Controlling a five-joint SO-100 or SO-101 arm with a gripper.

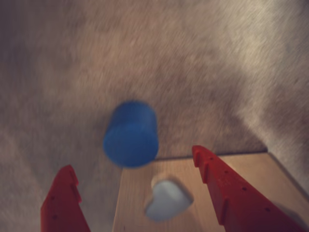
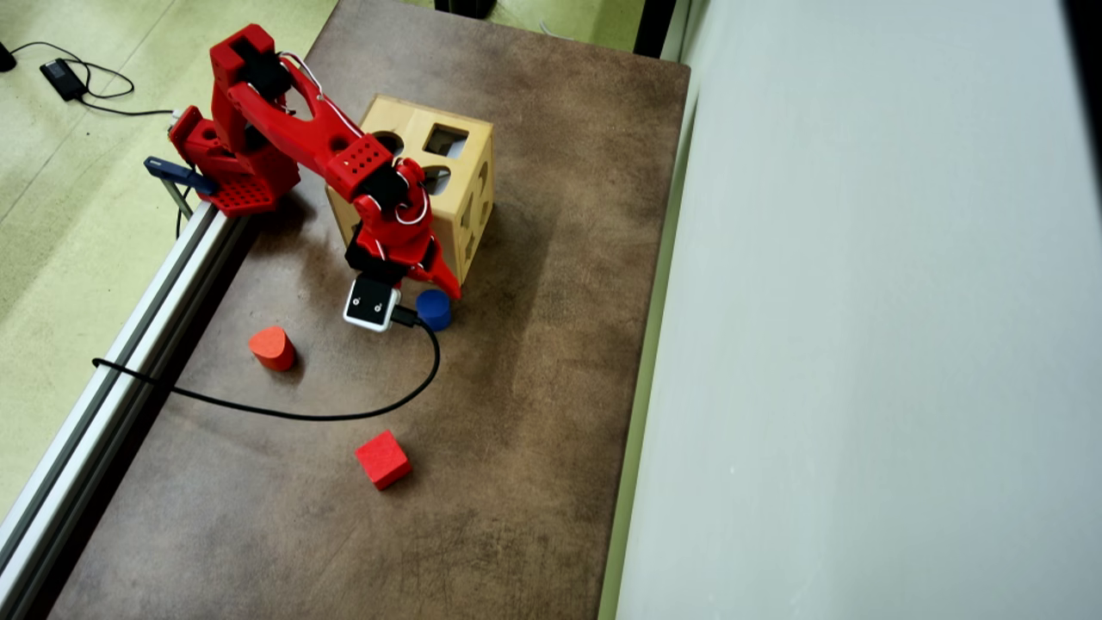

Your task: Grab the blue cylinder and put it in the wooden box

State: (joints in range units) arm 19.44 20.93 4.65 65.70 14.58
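Observation:
The blue cylinder [image 1: 130,134] shows blurred in the wrist view, just beyond my fingertips and past the top edge of the wooden box [image 1: 137,203]. My red gripper [image 1: 133,159] is open, with its fingers wide apart and nothing between them. A heart-shaped hole [image 1: 168,199] in the box's face lies between the fingers. In the overhead view the blue cylinder [image 2: 433,309] sits on the brown table at the near corner of the wooden box [image 2: 405,116], right beside my gripper [image 2: 424,291]. The wrist camera hides part of the gripper.
An orange-red rounded block [image 2: 272,348] and a red cube [image 2: 383,459] lie on the brown table nearer the front. A black cable [image 2: 344,414] loops from the wrist camera [image 2: 372,303]. A metal rail [image 2: 129,344] runs along the left edge, and a grey panel [image 2: 861,344] borders the right.

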